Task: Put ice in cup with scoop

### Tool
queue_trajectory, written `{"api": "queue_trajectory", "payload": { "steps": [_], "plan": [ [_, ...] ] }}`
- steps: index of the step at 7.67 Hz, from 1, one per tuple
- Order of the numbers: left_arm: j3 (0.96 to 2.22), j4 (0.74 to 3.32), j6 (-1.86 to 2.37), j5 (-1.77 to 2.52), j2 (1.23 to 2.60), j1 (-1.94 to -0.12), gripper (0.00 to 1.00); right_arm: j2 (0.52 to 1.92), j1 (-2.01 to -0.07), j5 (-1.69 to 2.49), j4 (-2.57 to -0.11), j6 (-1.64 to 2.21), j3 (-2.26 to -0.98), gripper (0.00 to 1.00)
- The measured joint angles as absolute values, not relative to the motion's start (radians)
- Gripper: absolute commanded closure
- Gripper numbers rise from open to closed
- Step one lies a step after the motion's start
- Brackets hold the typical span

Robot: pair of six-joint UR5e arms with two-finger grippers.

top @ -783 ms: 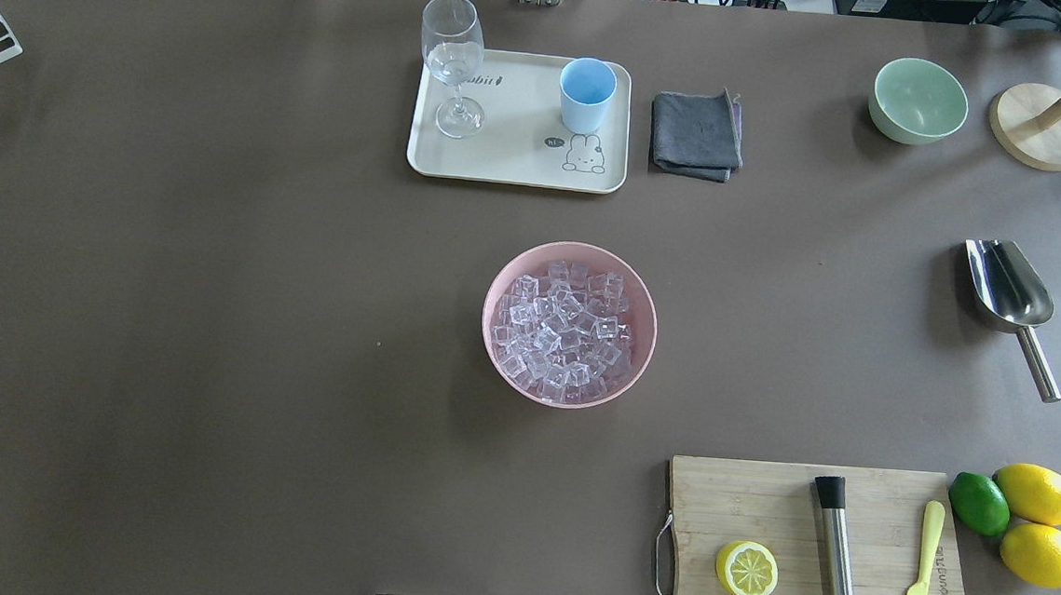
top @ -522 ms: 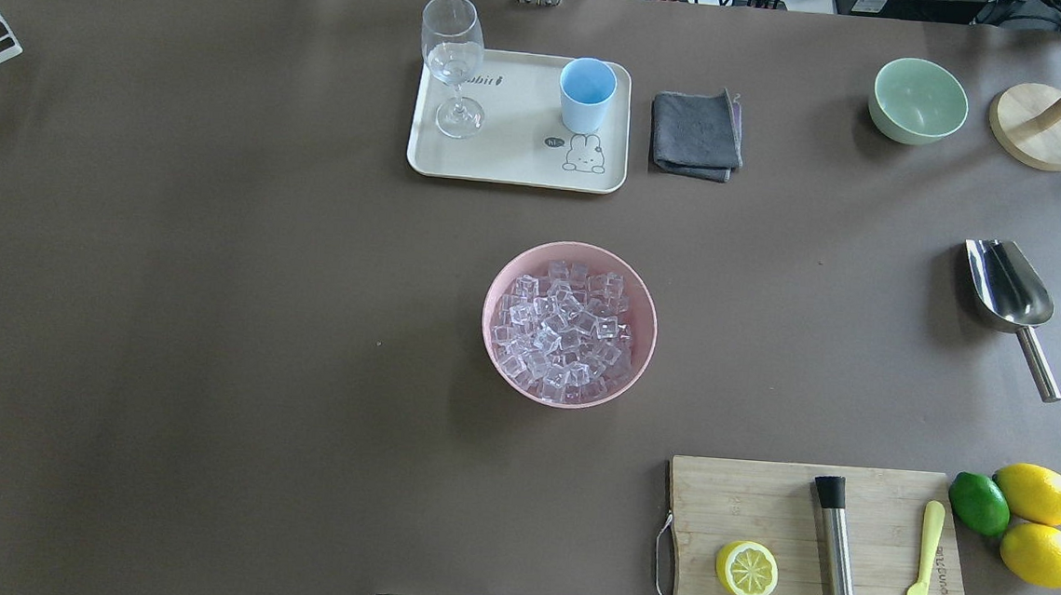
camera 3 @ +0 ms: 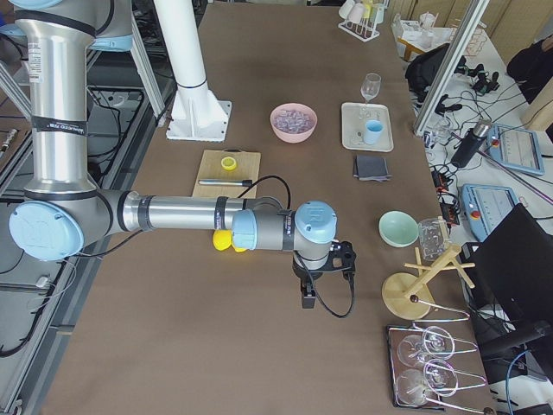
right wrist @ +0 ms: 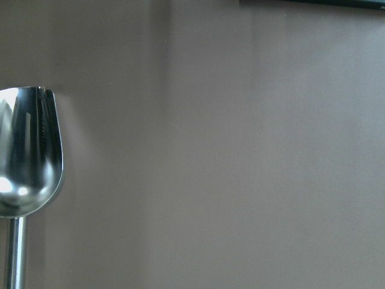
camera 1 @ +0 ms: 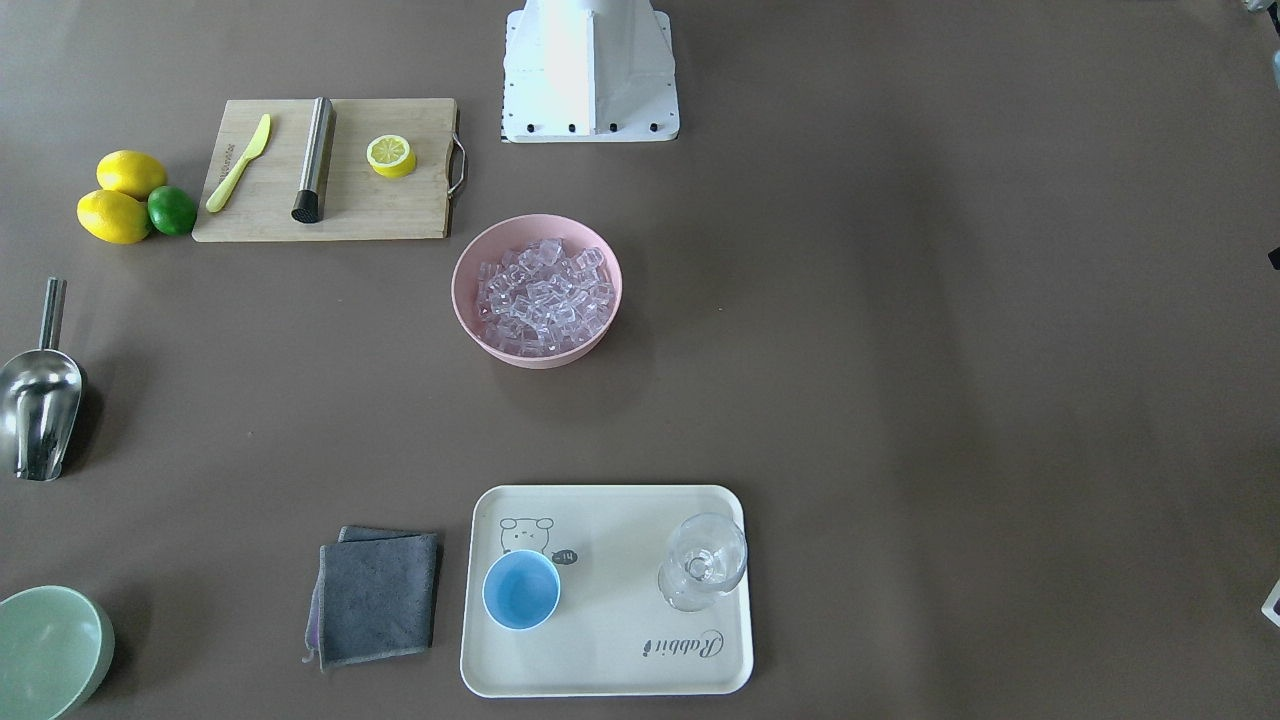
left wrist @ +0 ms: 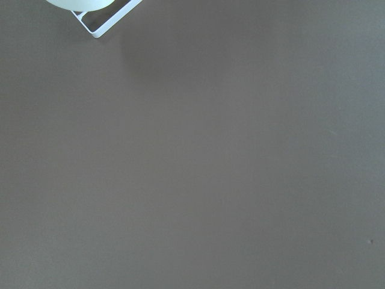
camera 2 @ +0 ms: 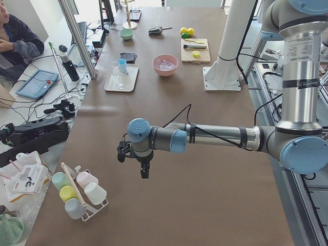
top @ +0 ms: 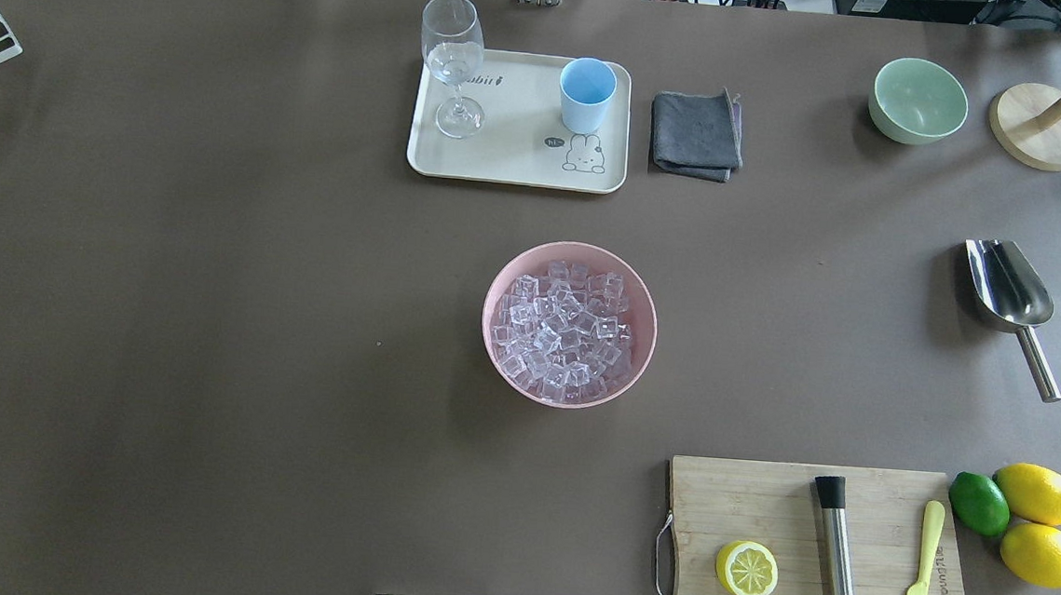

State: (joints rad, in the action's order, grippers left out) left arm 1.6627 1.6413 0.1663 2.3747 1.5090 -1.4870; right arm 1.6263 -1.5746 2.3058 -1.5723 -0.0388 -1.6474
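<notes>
One scoop (top: pixel 1007 293), or more? asks the first.

One, says the second. It lies flat on the table (top: pixel 212 313) on the robot's right, trough to the far side and handle toward the robot. It is well apart from everything else. The right wrist camera catches it at its left edge.

And the cup (top: pixel 587 94)?

One, light blue, upright on the one tray (top: pixel 514 138) at the far side. One glass (top: pixel 454 59) stands at the tray's other end, apart from the cup. One folded grey cloth (top: pixel 694 133) lies just beside the tray, on the cup's side.

The ice (top: pixel 565 333)?

Many clear cubes, all heaped in the one pink bowl (top: pixel 489 323) at mid-table, between the tray and the robot's base. They overlap too much for me to count.

What else?

One green bowl (top: pixel 918 101) at the far right. One board (top: pixel 740 499) lies near the robot on its right. On it are one half lemon (top: pixel 746 569), cut face up, one steel cylinder (top: pixel 839 562) and one yellow knife (top: pixel 922 577). Just beside the board are two lemons (top: pixel 1037 493) and one lime (top: pixel 978 503), bunched together.

The two grippers?

Both show only in the side views, fingers pointing down over bare table. The left gripper (camera 2: pixel 143 166) is out at the table's left end. The right gripper (camera 3: pixel 308 294) is at its right end, near the scoop. Neither touches anything. The jaws of both stand wide.
</notes>
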Motion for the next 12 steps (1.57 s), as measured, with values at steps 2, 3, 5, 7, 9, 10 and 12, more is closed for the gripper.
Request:
{"api": "queue_trajectory", "payload": {
  "steps": [2,3,5,7,9,10,12],
  "plan": [
    [1.663,1.641,0.166,2.375,1.51,-1.484,0.02,1.636,-1.574,2.31,-1.572,-0.04,-1.656,0.0],
    [1.663,1.642,0.166,2.376,1.511,-1.483,0.02,1.635,-1.572,2.313,-1.572,-0.036,-1.666,0.0],
    [1.664,1.642,0.165,2.376,1.511,-1.481,0.02,1.633,-1.535,2.317,-1.572,-0.029,-1.666,0.0],
    [1.668,1.643,0.165,2.379,1.514,-1.461,0.02,1.625,-1.455,2.347,-1.572,0.05,-1.674,0.0],
    [1.678,1.644,0.166,2.382,1.526,-1.44,0.02,1.619,-1.393,2.387,-1.571,0.177,-1.718,0.0],
    [1.697,1.644,0.166,2.387,1.531,-1.426,0.02,1.619,-1.361,2.398,-1.571,0.224,-1.743,0.0],
    [1.765,1.644,0.168,2.392,1.563,-1.358,0.02,1.631,-1.279,2.403,-1.533,0.282,-1.771,0.0]
  ]
}}
